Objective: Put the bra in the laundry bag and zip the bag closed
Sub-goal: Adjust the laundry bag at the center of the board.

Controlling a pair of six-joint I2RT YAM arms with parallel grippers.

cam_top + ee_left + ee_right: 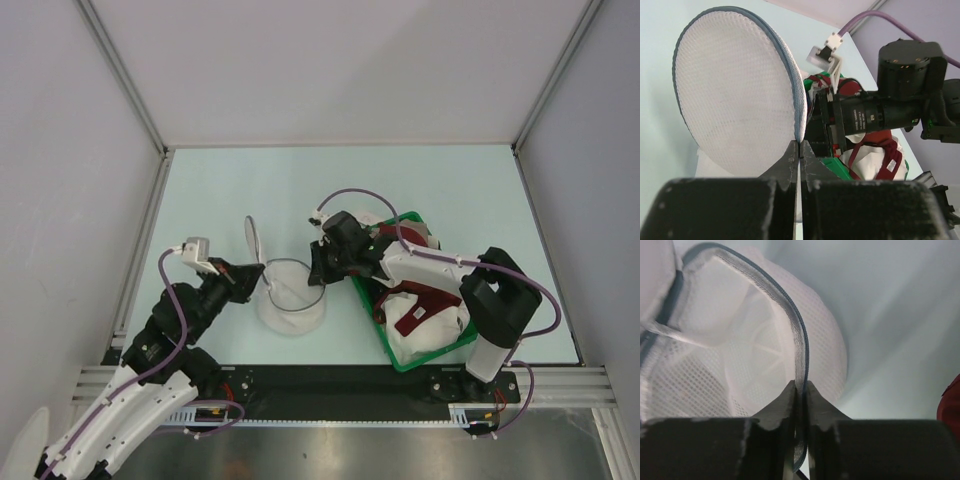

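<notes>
The white mesh laundry bag (pixel 290 305) lies open on the table, its round lid half (pixel 252 238) standing upright. My left gripper (pixel 262 281) is shut on the dark zipper rim at the bag's left side; in the left wrist view the lid (pixel 735 95) rises just above the closed fingertips (pixel 793 150). My right gripper (pixel 318 272) is shut on the rim at the right side, and the zipper edge (pixel 802 350) runs down between its fingers. The maroon bra (pixel 412 318) lies in the green basket on white garments, and its straps (pixel 887 160) show past the right arm.
The green plastic basket (pixel 432 358) stands right of the bag, under the right arm, holding white cloth (pixel 430 335) along with the bra. Grey walls close in the table on three sides. The black base rail runs along the near edge.
</notes>
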